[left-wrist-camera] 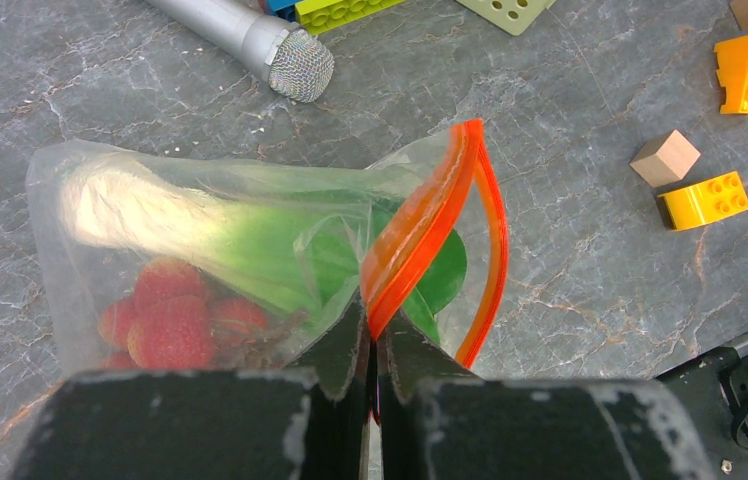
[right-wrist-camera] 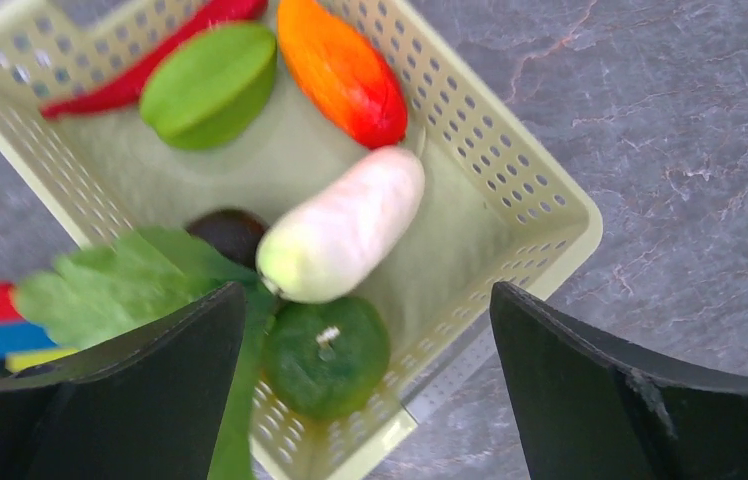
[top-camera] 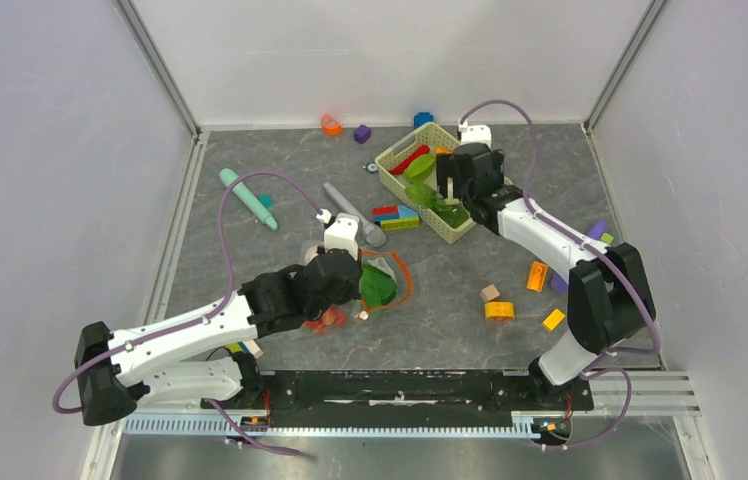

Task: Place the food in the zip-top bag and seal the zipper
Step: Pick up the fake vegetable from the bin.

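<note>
The clear zip-top bag (left-wrist-camera: 140, 190) lies on the table and holds a bok choy (left-wrist-camera: 250, 240) and red berries (left-wrist-camera: 170, 320). Its orange-red zipper (left-wrist-camera: 420, 220) stands open in a loop. My left gripper (left-wrist-camera: 375, 335) is shut on the zipper strip; in the top view it (top-camera: 350, 283) sits over the bag (top-camera: 387, 280). My right gripper (right-wrist-camera: 365, 300) is open and empty above the pale green basket (right-wrist-camera: 550, 190). The basket holds a white radish (right-wrist-camera: 345, 225), an orange-red piece (right-wrist-camera: 340, 65), a green piece (right-wrist-camera: 210, 85), a round dark green piece (right-wrist-camera: 325, 355), a dark purple piece (right-wrist-camera: 230, 230) and a leafy green (right-wrist-camera: 100, 290).
A grey microphone-like tool (left-wrist-camera: 295, 60) lies just beyond the bag, and a teal tool (top-camera: 248, 198) lies to the far left. Stacked blocks (top-camera: 395, 215) sit beside the basket (top-camera: 390, 160). Loose blocks (top-camera: 498, 310) and a wooden cube (left-wrist-camera: 665, 158) lie to the right.
</note>
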